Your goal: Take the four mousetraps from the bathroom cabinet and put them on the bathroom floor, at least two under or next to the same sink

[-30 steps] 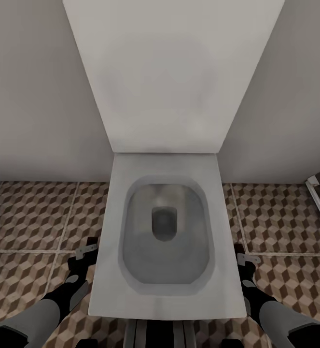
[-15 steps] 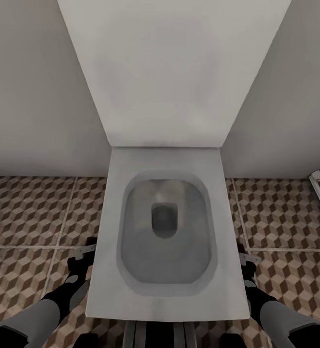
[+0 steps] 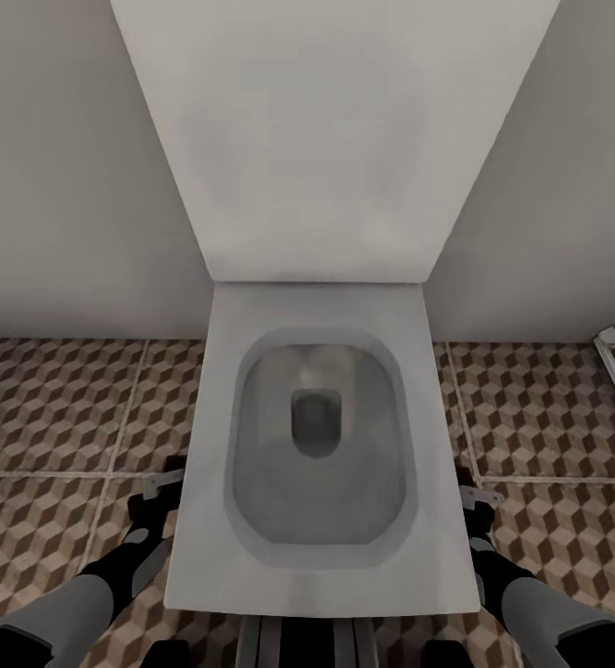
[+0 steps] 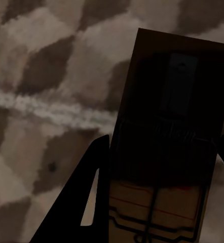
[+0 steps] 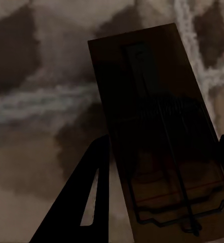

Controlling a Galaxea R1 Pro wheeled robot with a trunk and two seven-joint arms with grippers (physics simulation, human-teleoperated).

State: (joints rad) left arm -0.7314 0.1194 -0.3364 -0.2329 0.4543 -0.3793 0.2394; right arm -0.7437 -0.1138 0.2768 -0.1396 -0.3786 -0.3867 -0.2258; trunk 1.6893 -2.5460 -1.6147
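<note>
Robot faces toilet point(image 3: 316, 445). Left gripper point(image 4: 157, 202) jaws clamped on one mousetrap point(image 4: 168, 147), right gripper point(image 5: 162, 202) on another mousetrap point(image 5: 157, 131), both above bathroom floor point(image 3: 57, 408) flanking toilet. Risk: released here, neither trap lies beside the sink.

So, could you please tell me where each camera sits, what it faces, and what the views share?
Head view: from the robot's head, looking down on the white toilet, with the left gripper and right gripper low on either side of it.
Left wrist view: along the jaws at a mousetrap held over the bathroom floor.
Right wrist view: along the jaws at the other mousetrap.
All three share the cube-patterned tiles.
</note>
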